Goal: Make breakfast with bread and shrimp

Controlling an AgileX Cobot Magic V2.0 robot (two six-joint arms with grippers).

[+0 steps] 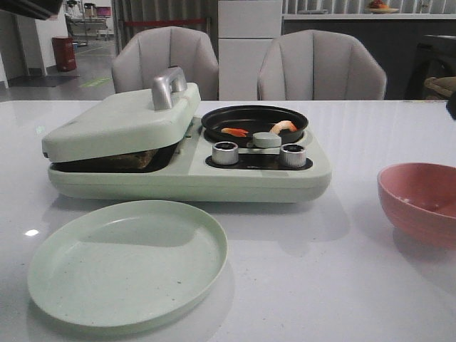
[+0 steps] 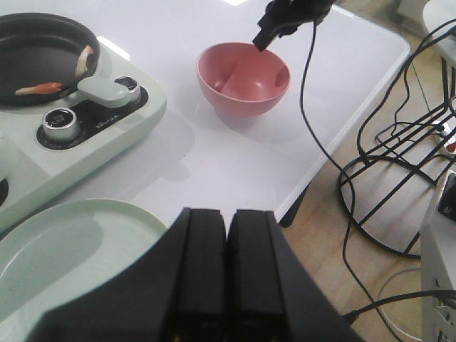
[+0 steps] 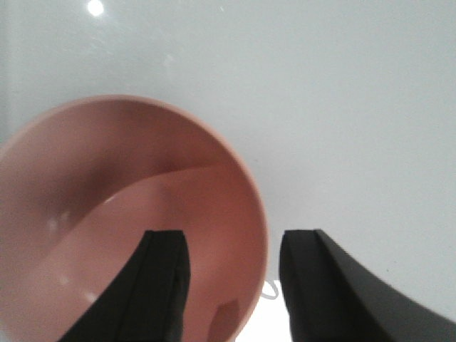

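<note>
Two shrimp lie in the black pan [image 1: 254, 117] of the pale green breakfast maker: an orange one [image 1: 235, 132] and a paler curled one [image 1: 283, 127]. They also show in the left wrist view, the orange shrimp [image 2: 39, 88] and the pale shrimp [image 2: 87, 58]. The bread [image 1: 132, 160] shows only as a brownish edge under the nearly closed lid [image 1: 121, 121]. My left gripper [image 2: 226, 222] is shut on nothing, above the table's front edge beside the green plate [image 2: 64, 249]. My right gripper [image 3: 235, 246] hangs open and empty over the rim of the pink bowl [image 3: 128, 214].
A large empty green plate [image 1: 128, 260] lies in front of the maker. The pink bowl [image 1: 420, 199] stands at the right. Two silver knobs [image 1: 225, 152] sit on the maker's front. Two chairs stand behind the table. Cables and a wire stand [image 2: 399, 164] lie off the table's edge.
</note>
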